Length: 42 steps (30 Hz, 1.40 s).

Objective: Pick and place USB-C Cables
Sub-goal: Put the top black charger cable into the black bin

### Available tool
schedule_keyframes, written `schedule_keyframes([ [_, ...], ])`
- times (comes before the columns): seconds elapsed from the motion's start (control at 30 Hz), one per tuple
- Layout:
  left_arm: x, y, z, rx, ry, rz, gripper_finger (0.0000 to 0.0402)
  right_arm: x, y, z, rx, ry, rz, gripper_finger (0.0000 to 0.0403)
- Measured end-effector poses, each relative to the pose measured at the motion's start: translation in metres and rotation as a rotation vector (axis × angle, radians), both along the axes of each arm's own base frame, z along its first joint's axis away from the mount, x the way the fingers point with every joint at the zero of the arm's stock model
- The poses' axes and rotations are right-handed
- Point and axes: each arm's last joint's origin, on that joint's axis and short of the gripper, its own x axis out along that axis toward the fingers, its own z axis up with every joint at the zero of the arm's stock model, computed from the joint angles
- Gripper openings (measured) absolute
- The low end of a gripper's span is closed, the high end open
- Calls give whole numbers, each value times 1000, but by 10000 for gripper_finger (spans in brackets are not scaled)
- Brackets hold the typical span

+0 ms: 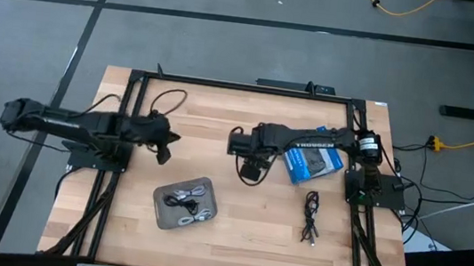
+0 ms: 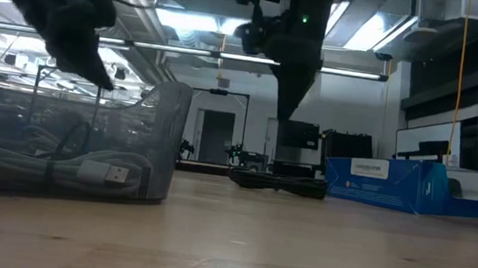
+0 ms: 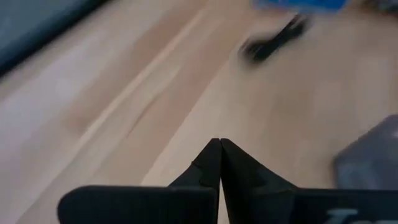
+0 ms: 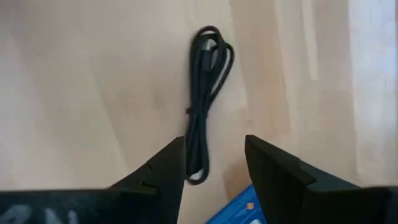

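The grey tray [image 1: 166, 207] sits near the table's front centre and holds a dark cable bundle [image 1: 183, 200] and two white ones; a white one [image 1: 197, 219] also shows through the tray wall in the low view. My right gripper [image 1: 250, 172] [image 4: 214, 158] is open and hovers above a black USB-C cable bundle [image 4: 204, 106] [image 2: 278, 182] lying flat on the wood, touching nothing. More black cables [image 1: 311, 215] lie to the right. My left gripper [image 1: 166, 139] [image 3: 219, 149] is shut, raised above the table left of centre.
A blue cardboard box [image 1: 312, 162] [image 2: 392, 184] lies beside the right arm, and its corner [image 4: 239, 211] shows just behind my right fingers. The black frame rails [image 1: 120, 138] run along both table sides. Bare wood [image 1: 252, 233] lies between the tray and the right-hand cables.
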Motion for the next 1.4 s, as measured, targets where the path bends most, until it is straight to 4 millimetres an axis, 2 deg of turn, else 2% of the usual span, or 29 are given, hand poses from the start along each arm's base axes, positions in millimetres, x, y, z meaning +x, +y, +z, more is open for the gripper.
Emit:
schedule_keyframes([
  [0.13, -10, -4, -19, 92, -215, -142, 0, -1, -10, -17, 59, 0, 41, 170],
  [0.3, -20, -7, -33, 141, -416, -246, 0, -1, -19, -41, 67, -34, 80, 170],
  [0.47, -26, -9, -50, 160, -472, -309, 0, -3, -27, -54, 63, -51, 60, 170],
  [0.7, -27, -9, -47, 163, -507, -320, 0, -11, -35, -79, 142, -68, 37, 170],
  [0.83, -27, -9, -47, 154, -502, -319, 0, -20, -42, -94, 60, -47, 2, 170],
  [1.03, -27, -9, -47, 154, -501, -318, 0, -33, -48, -112, 196, -84, -135, 168],
  [1.13, -27, -9, -49, 153, -482, -315, 0, -36, -44, -118, 196, -120, -237, 140],
  [1.23, -27, -9, -49, 158, -480, -318, 0, -35, -38, -118, 165, -118, -231, 66],
  [1.4, -27, -9, -49, 158, -480, -319, 0, -20, -24, -104, 112, -120, -157, 58],
])
